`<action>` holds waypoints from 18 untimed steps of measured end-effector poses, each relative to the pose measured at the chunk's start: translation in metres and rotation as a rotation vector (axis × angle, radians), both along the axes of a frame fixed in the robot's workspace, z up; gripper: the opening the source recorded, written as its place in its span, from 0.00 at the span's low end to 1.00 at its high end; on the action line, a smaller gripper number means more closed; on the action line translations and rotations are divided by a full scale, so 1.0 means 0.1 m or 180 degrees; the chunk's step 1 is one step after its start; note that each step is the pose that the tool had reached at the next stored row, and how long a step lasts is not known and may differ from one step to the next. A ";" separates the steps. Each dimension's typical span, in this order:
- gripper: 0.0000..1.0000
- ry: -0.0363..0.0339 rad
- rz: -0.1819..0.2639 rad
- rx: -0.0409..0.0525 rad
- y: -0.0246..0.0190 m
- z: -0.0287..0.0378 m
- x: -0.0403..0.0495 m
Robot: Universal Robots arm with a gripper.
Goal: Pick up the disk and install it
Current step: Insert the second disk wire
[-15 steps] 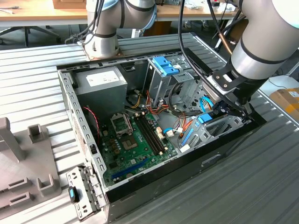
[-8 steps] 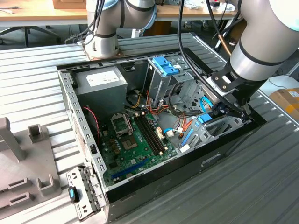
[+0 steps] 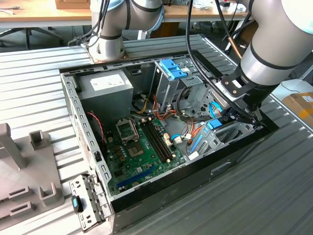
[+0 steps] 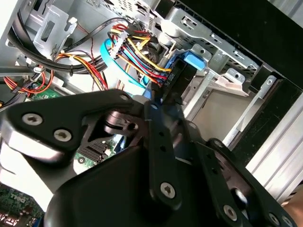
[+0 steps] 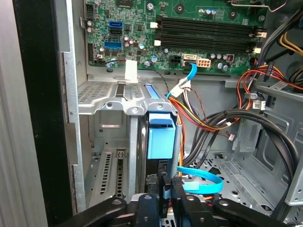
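Open desktop computer case (image 3: 88, 142) lying on its side on a ribbed metal table (image 3: 44, 78), motherboard (image 3: 142, 152) facing up and power supply (image 3: 105, 87) in the far corner. Near the middle of the case, a tall metal cage topped by a blue plastic latch (image 3: 172, 68). Off the exterior view's left, on the table, a grey plastic fixture (image 3: 27, 166) and a small metal bracket (image 3: 83, 203) just beside the case's corner.

Gripper (image 3: 234, 117) down inside the case at the exterior view's right end, over the low drive bay (image 3: 230, 134). The disk (image 3: 215, 125) standing on edge in that bay, its blue carrier showing between the metal walls – partly pushed in, how deep cannot be told.

In the first wrist view, the disk (image 5: 161, 137) upright in its slot beside the perforated bay wall (image 5: 106, 94), with the gripper (image 5: 169, 191) at its near end: fingers (image 5: 182, 203) drawn close together, pinching the disk's thin edge, a sliver of blue between them. Flat light-blue data cable (image 5: 203, 182) curling just beside the fingers; red, yellow and black power wires (image 5: 213, 124) trailing towards the motherboard (image 5: 189, 28).

In the second wrist view, black gripper (image 4: 158, 106) linkage in the foreground, tips meeting – beyond them the disk (image 4: 191, 64) with a black connector (image 4: 177, 78) at its end.
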State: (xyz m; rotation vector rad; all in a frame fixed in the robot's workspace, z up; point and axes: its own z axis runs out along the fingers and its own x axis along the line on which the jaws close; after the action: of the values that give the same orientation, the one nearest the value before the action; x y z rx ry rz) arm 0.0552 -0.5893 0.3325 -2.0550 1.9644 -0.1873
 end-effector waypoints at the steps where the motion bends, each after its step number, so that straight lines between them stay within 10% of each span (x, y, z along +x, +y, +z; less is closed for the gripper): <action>1: 0.29 0.0000 0.0000 -0.0001 0.000 0.001 0.000; 8: 0.42 0.0000 0.0000 -0.0002 0.000 0.031 0.000; 14: 0.42 0.0000 0.0000 -0.0002 0.000 0.444 0.000; 18: 0.42 0.0000 0.0000 -0.0001 0.000 0.573 0.000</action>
State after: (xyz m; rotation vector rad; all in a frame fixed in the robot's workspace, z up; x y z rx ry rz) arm 0.0552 -0.5893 0.3898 -2.0553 1.9646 -0.1876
